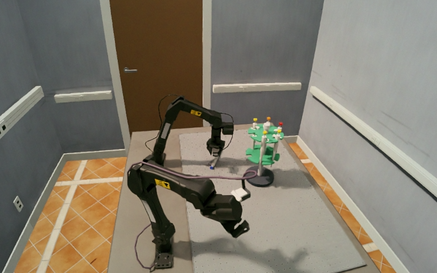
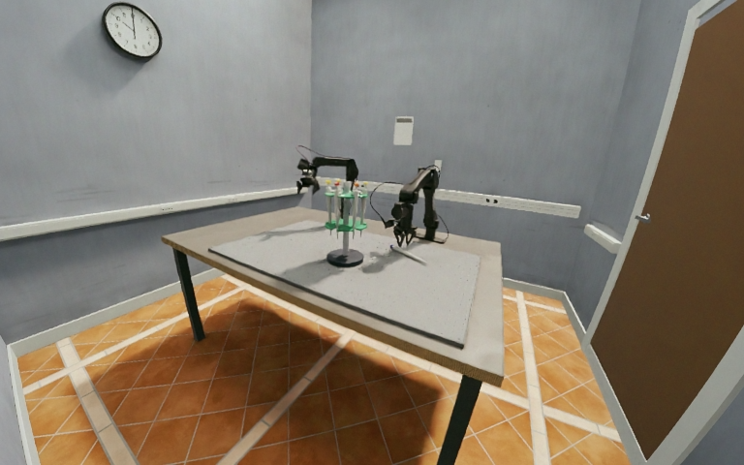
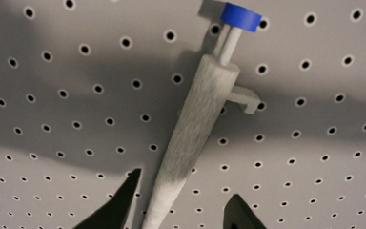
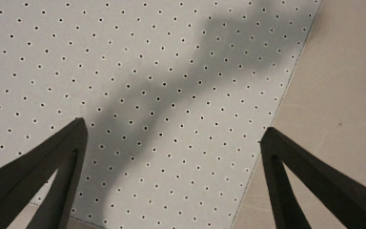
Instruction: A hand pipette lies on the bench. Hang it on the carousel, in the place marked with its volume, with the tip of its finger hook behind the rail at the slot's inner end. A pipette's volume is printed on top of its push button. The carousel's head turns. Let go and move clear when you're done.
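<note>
Standing about half open, the left gripper (image 1: 215,153) (image 2: 403,244) (image 3: 185,189) is poised low over the hand pipette (image 1: 216,161) (image 2: 408,254) (image 3: 191,121), near the centre of the top frame. Nothing is pinched by it. In the left wrist view, the pipette's narrowing lower body is seen between the two fingertips, closer to the left-hand one; whether it is touched cannot be told. The right gripper (image 1: 241,229) (image 2: 304,185) (image 4: 178,130) is spread wide and nothing is held.

The pipette is laid on the grey perforated board (image 1: 273,225) (image 2: 417,306) (image 3: 305,119) (image 4: 48,95). In the left wrist view, its long axis is slanted from the blue push button (image 1: 211,167) (image 2: 391,247) (image 3: 241,17), at upper right of centre, down and leftward until cut off by the bottom edge; the finger hook (image 3: 245,97) is pointed rightward. In the exterior view, the tip is aimed toward the lower right. The carousel (image 1: 254,154) (image 2: 345,259) is placed well apart from the pipette.
</note>
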Robot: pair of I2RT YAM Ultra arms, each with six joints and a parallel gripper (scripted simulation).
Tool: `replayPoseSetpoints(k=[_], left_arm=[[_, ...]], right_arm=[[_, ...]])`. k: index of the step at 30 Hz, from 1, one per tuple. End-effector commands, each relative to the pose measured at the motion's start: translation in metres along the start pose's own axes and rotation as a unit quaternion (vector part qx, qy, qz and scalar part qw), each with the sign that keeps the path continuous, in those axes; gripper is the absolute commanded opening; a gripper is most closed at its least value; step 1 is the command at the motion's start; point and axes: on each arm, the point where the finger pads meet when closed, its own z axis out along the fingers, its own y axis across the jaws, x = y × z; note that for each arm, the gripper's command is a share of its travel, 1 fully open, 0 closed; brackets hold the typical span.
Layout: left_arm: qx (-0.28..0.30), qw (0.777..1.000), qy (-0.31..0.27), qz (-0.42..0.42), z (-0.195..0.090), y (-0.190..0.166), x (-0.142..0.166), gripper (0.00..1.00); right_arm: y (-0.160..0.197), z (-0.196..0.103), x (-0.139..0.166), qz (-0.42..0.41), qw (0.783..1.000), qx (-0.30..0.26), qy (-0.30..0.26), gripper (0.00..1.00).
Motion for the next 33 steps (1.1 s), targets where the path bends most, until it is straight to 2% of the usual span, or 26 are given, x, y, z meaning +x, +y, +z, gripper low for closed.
replayPoseSetpoints(k=[1, 12, 15, 17, 33], left_arm=[[-0.009, 1.0, 0.002, 0.001, -0.003, 0.004, 0.001, 0.54], [-0.009, 1.0, 0.002, 0.001, -0.003, 0.004, 0.001, 0.54], [-0.018, 1.0, 0.003, 0.005, -0.002, 0.016, 0.0, 0.54], [-0.009, 1.0, 0.002, 0.001, -0.003, 0.006, 0.001, 0.54], [-0.009, 1.0, 0.002, 0.001, -0.003, 0.006, 0.001, 0.54]], right_arm=[[-0.004, -0.003, -0.006, -0.005, 1.0, 0.003, -0.014, 1.0], [-0.004, -0.003, -0.006, -0.005, 1.0, 0.003, -0.014, 1.0], [-0.004, -0.003, -0.006, -0.005, 1.0, 0.003, -0.014, 1.0], [-0.004, -0.003, -0.006, -0.005, 1.0, 0.003, -0.014, 1.0], [-0.004, -0.003, -0.006, -0.005, 1.0, 0.003, -0.014, 1.0]])
